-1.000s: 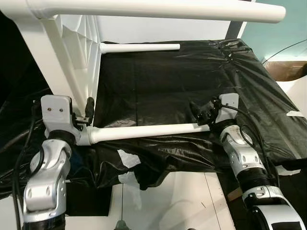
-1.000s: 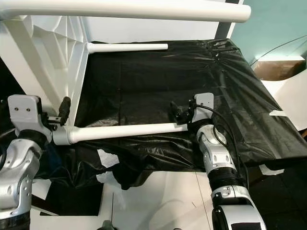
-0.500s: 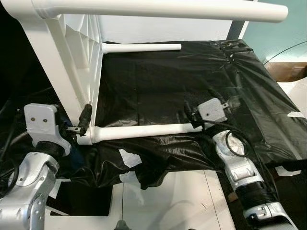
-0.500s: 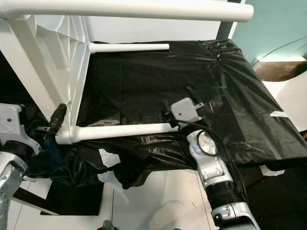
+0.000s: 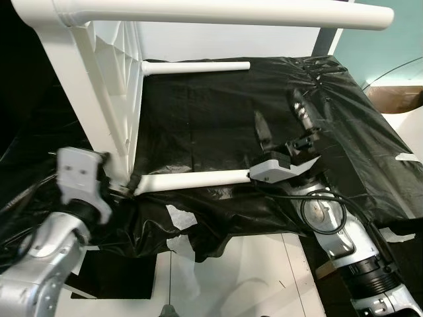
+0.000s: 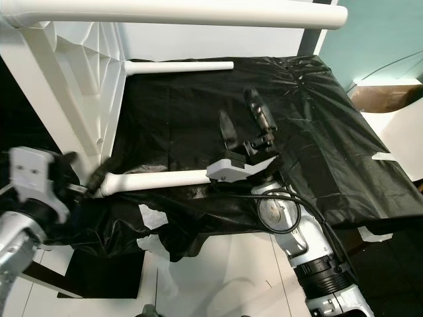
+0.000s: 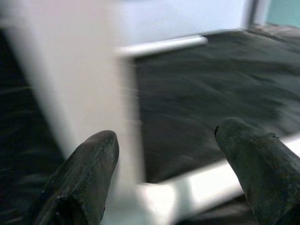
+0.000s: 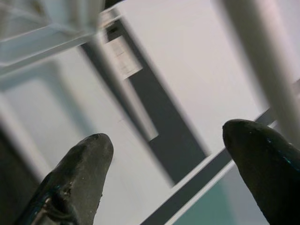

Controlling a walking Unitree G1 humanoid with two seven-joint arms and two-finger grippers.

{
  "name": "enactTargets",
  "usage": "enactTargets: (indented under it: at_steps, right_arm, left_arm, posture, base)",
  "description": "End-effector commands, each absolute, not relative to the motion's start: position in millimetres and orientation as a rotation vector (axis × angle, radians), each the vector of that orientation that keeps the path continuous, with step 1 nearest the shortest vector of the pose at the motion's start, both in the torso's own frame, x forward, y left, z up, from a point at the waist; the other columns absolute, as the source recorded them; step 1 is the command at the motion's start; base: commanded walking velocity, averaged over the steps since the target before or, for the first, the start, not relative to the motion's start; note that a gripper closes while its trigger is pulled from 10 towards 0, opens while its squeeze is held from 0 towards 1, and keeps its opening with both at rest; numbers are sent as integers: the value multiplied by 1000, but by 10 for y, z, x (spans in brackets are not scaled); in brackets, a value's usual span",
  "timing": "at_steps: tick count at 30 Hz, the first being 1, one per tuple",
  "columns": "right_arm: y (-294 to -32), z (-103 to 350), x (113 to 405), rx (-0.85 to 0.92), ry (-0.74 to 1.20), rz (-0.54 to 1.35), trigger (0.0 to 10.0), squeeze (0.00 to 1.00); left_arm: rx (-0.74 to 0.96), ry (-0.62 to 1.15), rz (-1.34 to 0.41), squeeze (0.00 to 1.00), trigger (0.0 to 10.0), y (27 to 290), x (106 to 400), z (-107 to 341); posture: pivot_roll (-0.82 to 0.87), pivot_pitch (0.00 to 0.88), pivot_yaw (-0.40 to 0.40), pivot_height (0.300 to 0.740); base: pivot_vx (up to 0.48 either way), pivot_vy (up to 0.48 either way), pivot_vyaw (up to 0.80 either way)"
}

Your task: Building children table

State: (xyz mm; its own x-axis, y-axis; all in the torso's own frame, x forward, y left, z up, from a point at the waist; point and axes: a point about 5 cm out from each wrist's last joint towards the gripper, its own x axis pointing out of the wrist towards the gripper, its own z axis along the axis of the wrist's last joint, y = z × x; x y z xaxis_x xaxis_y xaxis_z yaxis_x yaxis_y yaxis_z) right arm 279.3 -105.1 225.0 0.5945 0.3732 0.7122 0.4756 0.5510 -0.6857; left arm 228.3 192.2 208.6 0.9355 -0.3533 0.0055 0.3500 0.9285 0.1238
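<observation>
Right gripper (image 5: 283,121) jaws spread, pointing up beside the white leg (image 5: 195,178); left wrist view shows the left gripper (image 7: 168,159) jaws spread at its base.

Open gap between table legs (image 5: 195,179)

Right gripper (image 5: 283,117) raised, wrist bent back, jaws spread and pointing upward; left gripper (image 7: 171,176) low, jaws parted.

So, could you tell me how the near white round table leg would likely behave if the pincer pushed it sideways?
The near white round table leg looks stiff and probably light, like hollow plastic. Its far tip lies over crinkled black plastic sheeting, so it would likely slide easily. Its base meets the white tabletop, so it may pivot rather than roll.
</observation>
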Motion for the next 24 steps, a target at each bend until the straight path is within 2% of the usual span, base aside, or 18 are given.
enactTargets:
  at_steps: [1,10,24]
  right_arm:
    - [-1038,2328,2777,-1061,-1032,-98,10000,0]
    - [-960,2691,2846,-1111,-1150,-166,10000,0]
    - [-833,3035,2985,-1142,-1141,-103,10000,0]
  left_arm:
    - [124,22,-721,0,10000,1758,2207,2018]
    - [158,65,-800,0,10000,1592,2276,1884]
    - [180,77,-869,0,10000,1527,2276,1794]
  posture:
    - [56,60,12,740]
    - [39,41,-3,740]
    - [30,34,-17,740]
  base:
    - [0,0,0]
    - [0,0,0]
    - [0,0,0]
